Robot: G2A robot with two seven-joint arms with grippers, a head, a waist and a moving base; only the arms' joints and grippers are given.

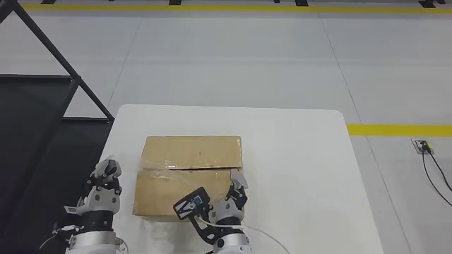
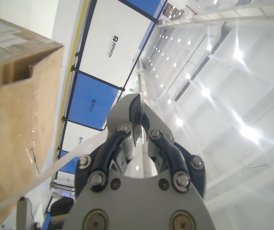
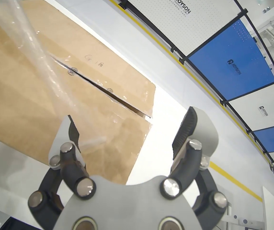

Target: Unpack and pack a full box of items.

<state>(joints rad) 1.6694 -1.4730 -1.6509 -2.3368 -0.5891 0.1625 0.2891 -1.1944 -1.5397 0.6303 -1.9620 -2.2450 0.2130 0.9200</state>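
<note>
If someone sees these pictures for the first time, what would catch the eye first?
The brown cardboard box on the white table stands out first, its top flaps closed with a dark slit along the seam. A loose strip of clear tape stretches away from the box top. The open right gripper is at the box's near corner, and the shut left gripper is beside the opposite end.

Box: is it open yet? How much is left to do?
Only just started. A clear tape strip is peeled loose from the box, and the shut left gripper seems to pinch it. The right gripper is open near the box's corner. The flaps lie closed with a thin slit between them, so nothing is out: unpacking and packing both remain.
</note>
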